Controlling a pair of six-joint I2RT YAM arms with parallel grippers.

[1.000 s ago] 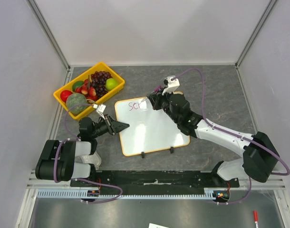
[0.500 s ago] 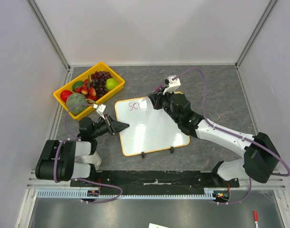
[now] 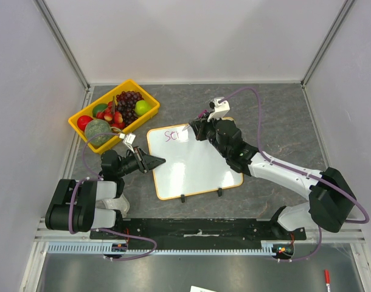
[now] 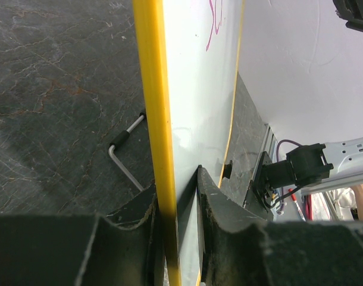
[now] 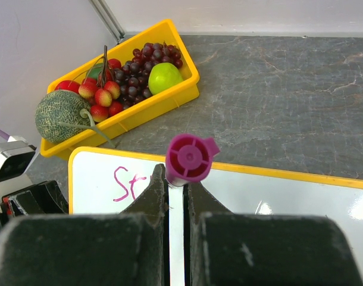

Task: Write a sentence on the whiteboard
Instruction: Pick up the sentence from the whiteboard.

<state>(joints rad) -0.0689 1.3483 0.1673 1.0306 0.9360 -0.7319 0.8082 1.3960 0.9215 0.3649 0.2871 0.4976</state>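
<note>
A robotics lab cell: white panel walls (image 3: 191, 36), aluminium corner posts (image 3: 62, 41), stone-patterned table (image 3: 277, 115).

Face of whiteboard (image 3: 194, 164) white, thin orange-yellow frame, 2 black clip feet (image 3: 183, 198) on its near edge. The writing (image 3: 171, 135) in its far-left corner: magenta. The marker (image 5: 188, 157) over the board: magenta end, white barrel. Yellow tray (image 5: 157, 106) beyond the board's far-left corner, w/ dk purple grapes (image 5: 140, 71), lt green apple (image 5: 165, 77), red speckled strawberries (image 5: 101, 95), grey-green netted melon (image 5: 59, 115). The table (image 5: 288, 89) round the board: dk grey, marbled w/ pale & rusty veins. The cable (image 3: 260, 125) right of the board: purple.
</note>
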